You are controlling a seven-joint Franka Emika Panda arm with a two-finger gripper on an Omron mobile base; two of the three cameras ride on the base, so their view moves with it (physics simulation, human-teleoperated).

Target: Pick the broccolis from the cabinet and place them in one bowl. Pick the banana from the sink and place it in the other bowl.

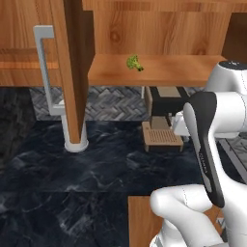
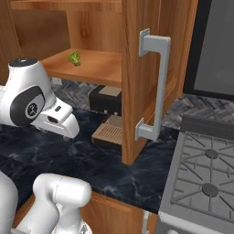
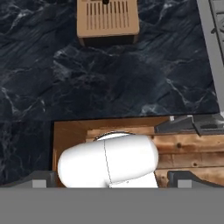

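A small green broccoli (image 1: 134, 62) (image 2: 74, 57) lies on the wooden shelf of the open cabinet (image 1: 159, 72) (image 2: 98, 66). The cabinet door (image 2: 137, 77) stands swung out, showing its grey bar handle (image 1: 44, 67) (image 2: 154, 87). My gripper (image 3: 112, 179) is open with nothing between its jaws, the fingertips (image 3: 41, 180) far apart. It points down at the dark marble counter (image 3: 109, 83), well below and in front of the shelf. The bowls, the banana and the sink are out of view.
A dark appliance with a slatted wooden tray (image 1: 161, 137) (image 2: 109, 132) (image 3: 108, 19) stands on the counter under the shelf. A grey stove (image 2: 205, 178) (image 3: 212, 48) borders the counter on the right. Wooden drawer fronts (image 3: 188, 148) run below the counter edge.
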